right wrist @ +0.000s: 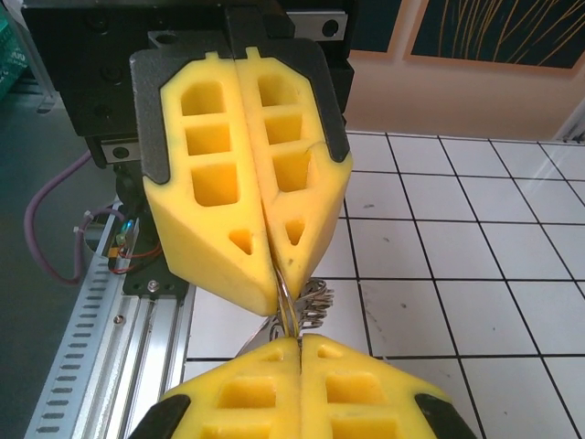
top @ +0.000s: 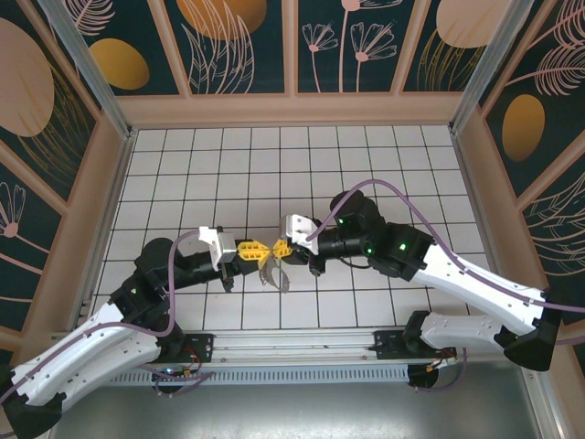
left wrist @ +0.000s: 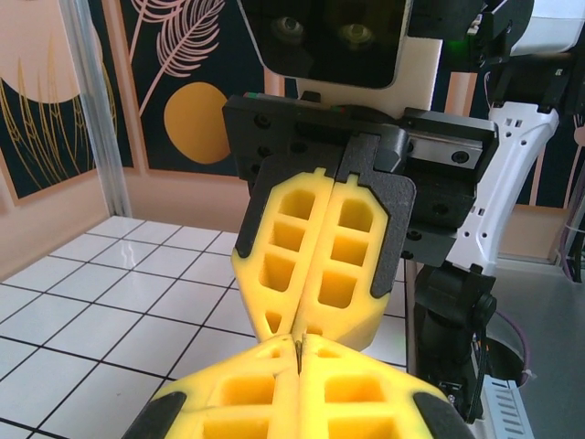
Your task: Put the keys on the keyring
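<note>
1. At the middle of the white tiled table [top: 384, 165], a little toward the arm bases: work site. Both arms reach inward and meet tip to tip above the tiles.
2. Left gripper [right wrist: 277, 300]: yellow fingers pressed together, seam tight. Thin metal loops come out between its tips, so it reads as clamped on the keyring.
3. Right gripper [left wrist: 304, 315]: fingers likewise together, nose to nose with the left. In its own wrist view the same loops run down into its seam, so I judge it is pinching the ring too.
4. Keys [top: 274, 276]: grey bunch hanging just below the meeting point, off the table. The count cannot be told.
5. Keyring [right wrist: 291, 311]: fine wire spanning the short gap between the two sets of tips, with a small metal cluster just beside it.
   - Step in hand, as a judgement: the threading itself, with the ring held at two places and the metal dangling beneath.
   - Next move calls for one gripper to hold firm while the other works a key's hole along the coil in a small, slow turn. If both let go at once, the bunch would drop to the tiles.
   - Hard to make out: whether every key is already on the ring, where the coil's split lies, and which part of the cluster is ring and which is key. The fingers cover the contact points, and the overhead view is too small to settle it.
</note>
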{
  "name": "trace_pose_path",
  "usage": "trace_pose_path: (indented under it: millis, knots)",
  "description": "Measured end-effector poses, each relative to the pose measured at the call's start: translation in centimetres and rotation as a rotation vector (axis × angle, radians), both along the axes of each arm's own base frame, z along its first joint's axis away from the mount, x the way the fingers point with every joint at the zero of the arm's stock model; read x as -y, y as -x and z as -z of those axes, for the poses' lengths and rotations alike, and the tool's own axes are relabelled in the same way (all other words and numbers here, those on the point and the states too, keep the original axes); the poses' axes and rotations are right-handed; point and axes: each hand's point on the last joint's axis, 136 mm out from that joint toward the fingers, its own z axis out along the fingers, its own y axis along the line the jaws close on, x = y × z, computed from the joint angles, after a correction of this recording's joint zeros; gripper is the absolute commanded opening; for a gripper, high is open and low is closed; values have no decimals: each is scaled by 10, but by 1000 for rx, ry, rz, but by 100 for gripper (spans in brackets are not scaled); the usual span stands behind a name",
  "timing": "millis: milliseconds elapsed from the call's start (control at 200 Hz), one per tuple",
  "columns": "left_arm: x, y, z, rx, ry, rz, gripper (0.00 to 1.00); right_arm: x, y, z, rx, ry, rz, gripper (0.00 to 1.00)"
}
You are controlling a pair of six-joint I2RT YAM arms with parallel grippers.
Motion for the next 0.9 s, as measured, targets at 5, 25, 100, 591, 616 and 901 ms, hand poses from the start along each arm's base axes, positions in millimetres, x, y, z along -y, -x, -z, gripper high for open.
trace_pose_path:
  millis: [5,25,100,591,616,901]
  knots:
    - [0,0,0,0,0,0,0,0,0,0,-1,1,0,0]
    - [0,0,0,1,1,0,0,-1,0,0,-2,1,-3,0]
    - [-1,2,-1,2,5,5,0,-2,1,1,-9,3,-11,0]
    - [-3,10,-13,28,43,39,0,1,6,-12,-74,-47,-57,0]
    - [-3,10,-14,29,45,40,0,1,6,-13,-81,-50,-57,0]
    - [-2,15,-16,39,54,67,0,0,9,-16,-114,-57,-68,0]
